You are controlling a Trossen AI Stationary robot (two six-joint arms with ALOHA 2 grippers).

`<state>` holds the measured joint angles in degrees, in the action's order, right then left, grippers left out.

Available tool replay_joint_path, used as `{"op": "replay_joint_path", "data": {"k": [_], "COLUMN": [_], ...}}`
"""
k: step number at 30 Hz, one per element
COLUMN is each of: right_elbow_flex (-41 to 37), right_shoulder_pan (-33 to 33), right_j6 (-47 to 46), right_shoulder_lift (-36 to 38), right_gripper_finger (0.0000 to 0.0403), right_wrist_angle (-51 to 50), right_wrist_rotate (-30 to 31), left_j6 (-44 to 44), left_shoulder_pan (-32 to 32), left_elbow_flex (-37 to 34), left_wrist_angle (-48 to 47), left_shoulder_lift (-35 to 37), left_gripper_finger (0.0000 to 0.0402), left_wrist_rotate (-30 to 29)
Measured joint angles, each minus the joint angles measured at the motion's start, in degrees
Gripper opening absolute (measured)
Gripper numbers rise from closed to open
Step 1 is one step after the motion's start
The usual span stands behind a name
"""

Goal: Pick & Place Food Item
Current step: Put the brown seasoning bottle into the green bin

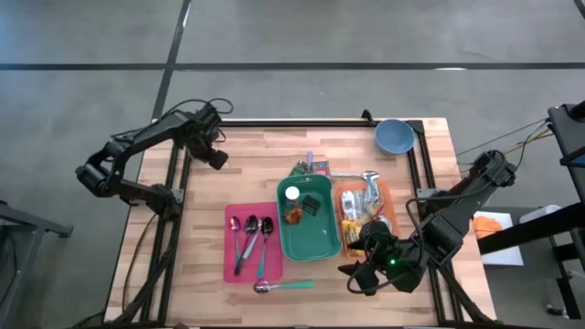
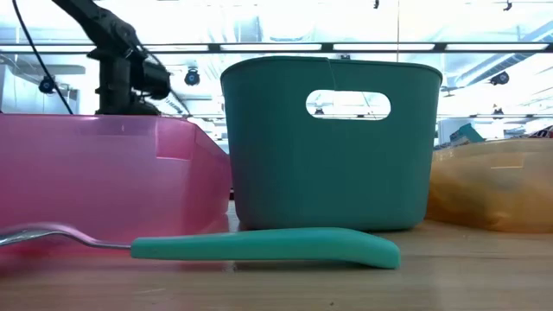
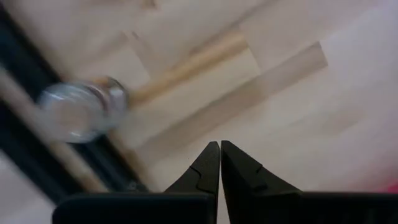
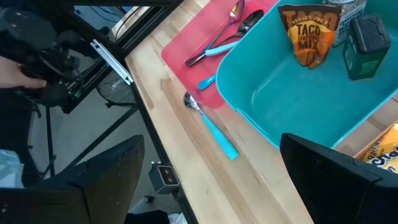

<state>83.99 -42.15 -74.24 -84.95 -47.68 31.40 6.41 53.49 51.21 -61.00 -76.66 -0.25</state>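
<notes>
A teal bin (image 1: 306,239) stands mid-table and holds a taco mix packet (image 4: 309,34), a dark green box (image 4: 367,37) and a white-capped jar (image 1: 291,194). To its right, an orange tray (image 1: 388,196) is filled with packaged food. My right gripper (image 1: 355,277) hovers open above the near edge of the table, by the bin's near right corner, with nothing between its fingers (image 4: 112,168). My left gripper (image 1: 218,157) is shut and empty, pointing down over bare wood at the table's far left; its closed fingertips (image 3: 219,152) show in the left wrist view.
A pink tray (image 1: 236,265) with several spoons lies left of the bin. A teal-handled spoon (image 1: 283,286) lies on the table near the front edge. A blue bowl (image 1: 395,135) sits at the far right corner. Black frame rails run along the table's sides.
</notes>
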Motion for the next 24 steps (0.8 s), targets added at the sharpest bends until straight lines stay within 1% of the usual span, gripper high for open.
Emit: {"op": "replay_joint_path", "data": {"k": [3, 6, 8, 10, 12, 15, 18, 20, 22, 24], "right_elbow_flex": [0.0, 0.0, 0.0, 0.0, 0.0, 0.0, 0.0, 0.0, 0.0, 0.0], "right_shoulder_pan": [0.0, 0.0, -0.1, -0.1, -0.1, -0.1, -0.1, -0.1, -0.1, -0.1], "right_j6": [-0.1, -0.5, -1.5, -3.2, -4.7, -5.8, -6.4, -6.4, -6.3, -6.4], "right_shoulder_lift": [0.0, -0.1, -0.1, -0.1, -0.1, -0.1, -0.1, -0.1, -0.1, -0.1], "right_gripper_finger": [0.0369, 0.0369, 0.0369, 0.0369, 0.0369, 0.0369, 0.0369, 0.0369, 0.0369, 0.0369], "right_wrist_angle": [0.0, 0.0, 0.1, 0.2, 0.2, 0.5, 0.9, 1.5, 2.2, 2.7], "right_wrist_rotate": [-0.2, -0.6, -0.6, -0.6, -0.6, -0.6, -0.6, -0.6, -0.6, -0.6], "left_j6": [0.3, 0.8, 1.0, 1.3, 2.7, 7.6, 13.7, 19.7, 25.7, 29.6], "left_shoulder_pan": [-0.8, -1.1, -1.1, -1.1, -1.3, -1.3, -1.6, -1.6, -1.6, -1.6], "left_elbow_flex": [1.9, 3.1, 3.1, 2.9, 2.9, 3.2, 4.1, 5.1, 6.2, 7.2], "left_wrist_angle": [-0.4, -0.5, 0.2, 0.2, 0.3, 0.6, 1.1, 1.0, 0.2, -0.6], "left_shoulder_lift": [0.0, 0.0, 0.0, 0.0, -0.5, -1.9, -4.2, -6.0, -8.1, -10.4], "left_gripper_finger": [0.0017, 0.0017, 0.0019, 0.003, 0.0051, 0.0098, 0.0151, 0.018, 0.0201, 0.0212], "left_wrist_rotate": [-6.2, -14.8, -15.0, -15.5, -16.1, -17.3, -19.5, -20.8, -21.3, -22.5]}}
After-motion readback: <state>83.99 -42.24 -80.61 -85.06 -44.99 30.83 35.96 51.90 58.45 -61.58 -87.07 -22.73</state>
